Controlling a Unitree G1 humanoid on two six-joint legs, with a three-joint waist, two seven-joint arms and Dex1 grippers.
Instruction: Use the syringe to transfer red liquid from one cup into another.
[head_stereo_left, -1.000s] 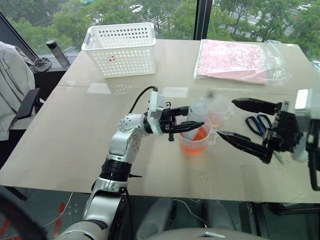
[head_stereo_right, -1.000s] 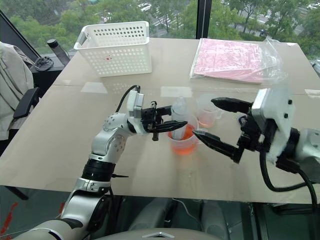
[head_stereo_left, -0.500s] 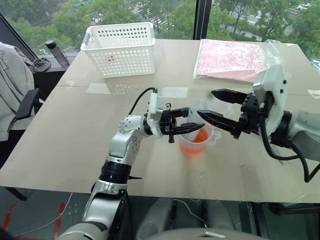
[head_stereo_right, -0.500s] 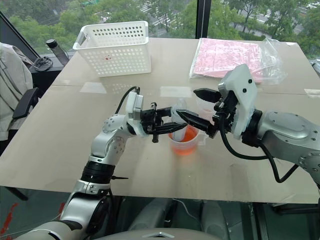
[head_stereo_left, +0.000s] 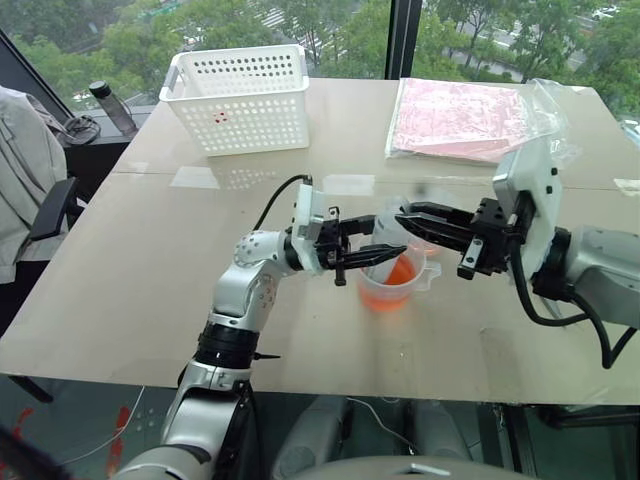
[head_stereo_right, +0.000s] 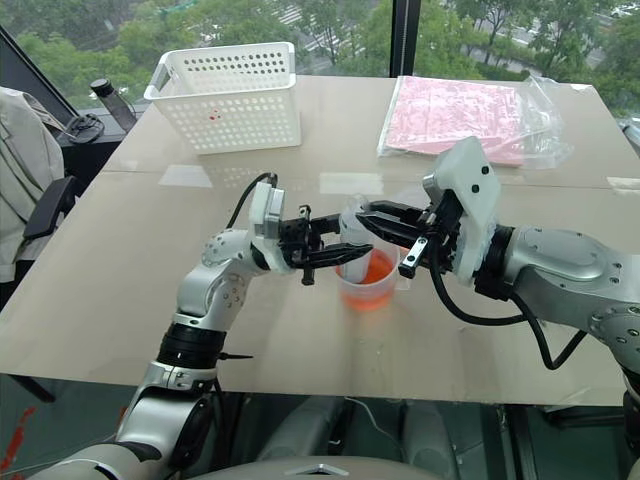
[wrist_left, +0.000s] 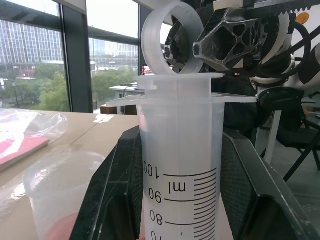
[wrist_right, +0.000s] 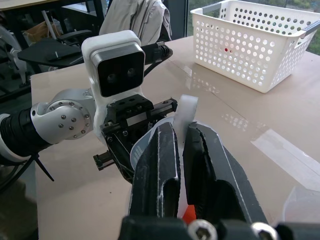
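Left wrist view: left gripper (wrist_left: 180, 165) clamps syringe (wrist_left: 180, 150) barrel; right gripper (wrist_right: 180, 150) pinches its plunger.

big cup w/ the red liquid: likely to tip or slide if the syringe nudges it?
The larger cup looks wide and low, so it probably won't tip. It's thin clear plastic holding little red liquid, so likely light; it may slide on the glossy table. A hard bump might slosh liquid.

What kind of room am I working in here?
Probably an upper-floor office or lab: a big table against tall windows looking down on treetops, an office chair beside it, more desks in the right wrist view.
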